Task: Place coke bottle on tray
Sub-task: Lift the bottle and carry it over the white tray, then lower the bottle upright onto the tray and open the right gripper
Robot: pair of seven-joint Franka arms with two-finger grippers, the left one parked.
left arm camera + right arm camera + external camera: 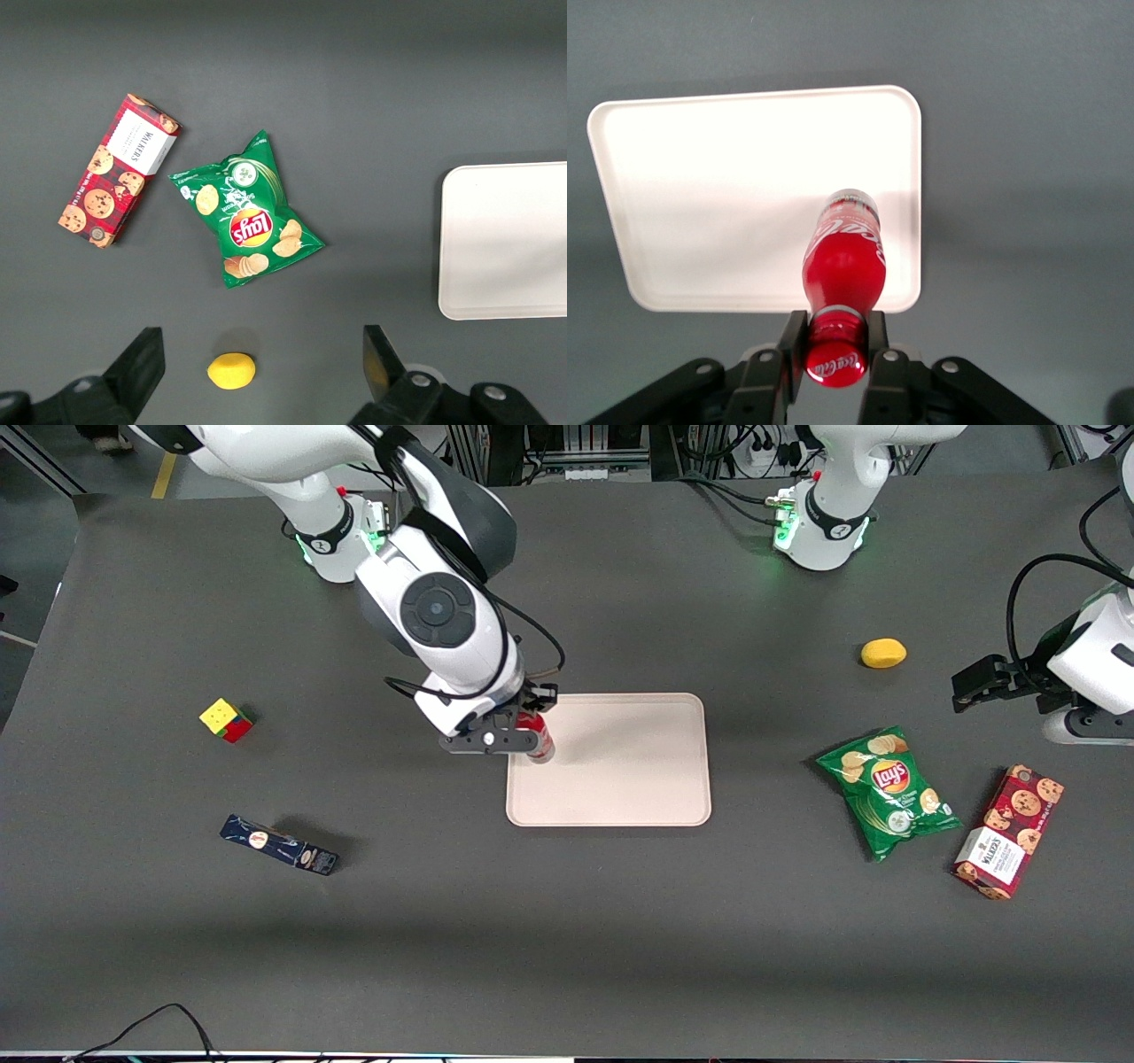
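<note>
Gripper [529, 724] clamped on the neck of the coke bottle [539, 742], over the tray [620, 779].

Front view: the bottle hangs upright above the tray's edge at about nine o'clock from the tray's centre; whether its base touches the tray cannot be told. Wrist view: both fingers [794, 341] press the neck just under the red cap, clear base over pale tray [700, 195]. Toward the working arm's end lie a colour cube [227, 720] and a dark blue box [279, 845]; toward the parked arm's end, a lemon [883, 654], chips bag [889, 791] and cookie box [1009, 831].
</note>
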